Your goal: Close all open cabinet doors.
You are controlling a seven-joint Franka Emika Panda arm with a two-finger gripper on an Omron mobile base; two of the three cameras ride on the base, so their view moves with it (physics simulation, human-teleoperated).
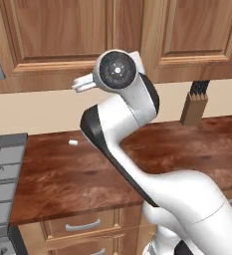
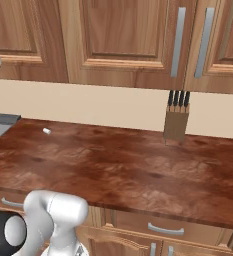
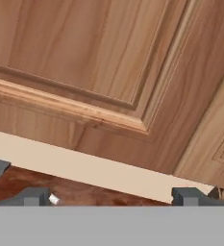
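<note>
Brown wall-cabinet doors run along the top above the counter. One panelled door [image 3: 84, 48] fills the hand view at close range, with a neighbouring door [image 3: 221, 139] at the right edge. My gripper [image 3: 112, 197] is open with nothing between its fingertips [image 3: 36, 197], and it points at the lower frame of that door. In the left base view the arm is raised up to the left door [image 1: 58, 30], and the fingers stick out to the left of the wrist. Two doors [image 2: 123, 35] in the right base view carry long grey bar handles [image 2: 178, 40] and look flush with the cabinet front.
A dark wooden counter [image 2: 128, 170] runs under the cabinets. A knife block [image 2: 176, 122] stands against the back wall at the right. A small white bit [image 1: 73, 142] lies near the stove [image 1: 0, 169] on the left. Drawers with short grey handles [image 1: 82, 225] sit below the counter.
</note>
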